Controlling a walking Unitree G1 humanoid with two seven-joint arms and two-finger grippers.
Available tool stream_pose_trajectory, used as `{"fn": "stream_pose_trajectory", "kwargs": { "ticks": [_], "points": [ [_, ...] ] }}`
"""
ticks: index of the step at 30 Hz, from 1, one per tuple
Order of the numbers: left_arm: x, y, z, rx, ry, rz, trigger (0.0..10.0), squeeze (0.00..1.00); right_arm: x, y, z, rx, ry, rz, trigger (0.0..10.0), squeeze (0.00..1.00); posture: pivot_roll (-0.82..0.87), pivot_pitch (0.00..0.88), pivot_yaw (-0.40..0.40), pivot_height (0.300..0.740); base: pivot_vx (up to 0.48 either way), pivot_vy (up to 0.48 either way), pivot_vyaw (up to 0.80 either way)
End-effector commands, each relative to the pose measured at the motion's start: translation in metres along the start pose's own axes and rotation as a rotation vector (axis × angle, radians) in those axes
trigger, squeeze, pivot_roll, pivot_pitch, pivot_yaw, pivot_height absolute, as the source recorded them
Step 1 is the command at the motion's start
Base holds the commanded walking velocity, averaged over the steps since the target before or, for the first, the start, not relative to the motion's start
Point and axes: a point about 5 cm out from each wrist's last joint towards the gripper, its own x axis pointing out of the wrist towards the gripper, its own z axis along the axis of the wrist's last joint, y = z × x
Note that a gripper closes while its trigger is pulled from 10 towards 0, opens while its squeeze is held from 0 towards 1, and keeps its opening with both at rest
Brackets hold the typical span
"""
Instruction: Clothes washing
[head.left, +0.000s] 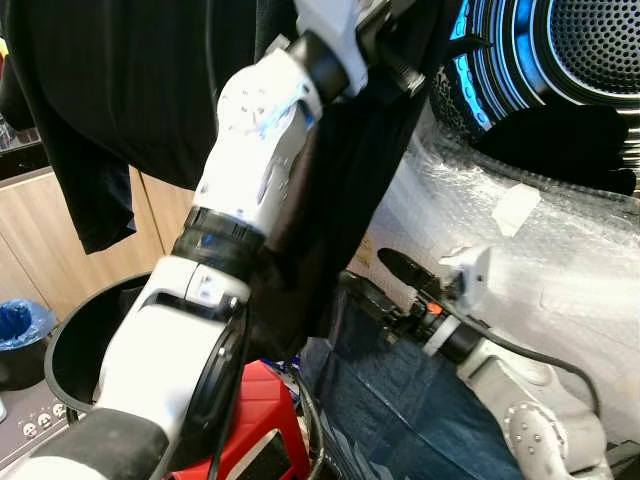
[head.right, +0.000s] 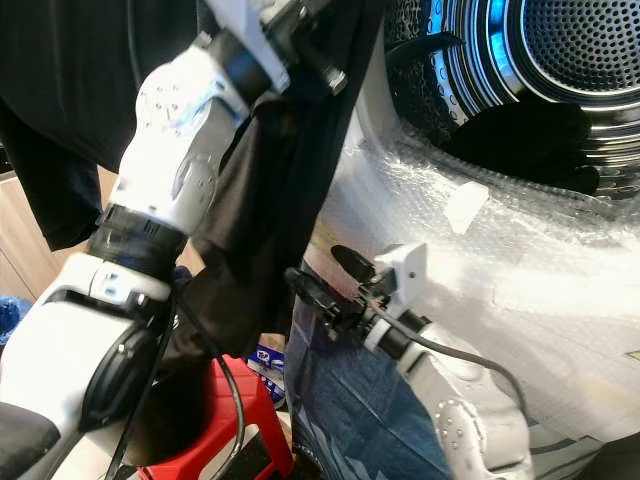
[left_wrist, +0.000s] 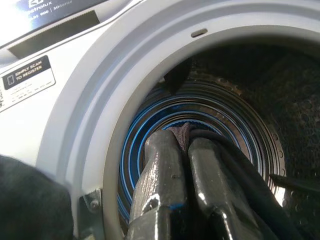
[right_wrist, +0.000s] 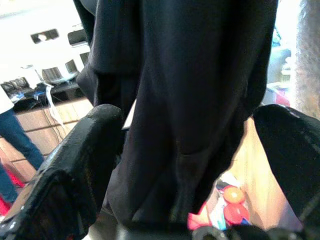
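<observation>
I am seeing one washing machine (head.left: 560, 250), its drum open at upper right, and one black garment (head.left: 120, 110) hanging across the upper left. My left gripper (left_wrist: 182, 145) is pinching that garment in front of the drum, fingers pressed together. My right gripper (right_wrist: 185, 150) is hovering lower centre, fingers spread around hanging cloth. One red stool (head.left: 255, 420) is standing at bottom; wooden cabinets are lining the left.

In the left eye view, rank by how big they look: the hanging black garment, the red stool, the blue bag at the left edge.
1. Black garment, by far the largest.
2. Red stool, partly hidden behind the left arm, so its full extent is unsure.
3. Blue bag, smallest; it sits farther back and is cut off by the frame edge.
</observation>
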Motion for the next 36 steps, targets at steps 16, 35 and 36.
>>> {"fn": "stream_pose_trajectory", "kwargs": {
  "ticks": [16,35,36],
  "points": [
    [0.034,-0.009,-0.011,-0.049,0.086,0.025,10.0,0.0,0.046,0.005,0.022,0.055,-0.075,-0.278,0.0,0.0,0.01,0.0,0.008,0.74,0.0,0.0,0.0],
    [0.035,-0.03,0.013,-0.048,-0.151,-0.091,10.0,0.0,0.057,-0.002,0.017,0.013,-0.004,-0.39,0.0,0.0,0.0,0.0,0.023,0.74,0.0,0.0,0.0],
    [0.036,-0.033,0.013,-0.051,-0.153,-0.095,10.0,0.0,0.057,-0.004,0.018,0.015,-0.014,-0.399,0.0,0.0,0.0,0.0,0.023,0.74,0.0,0.0,0.0]
  ]
}}
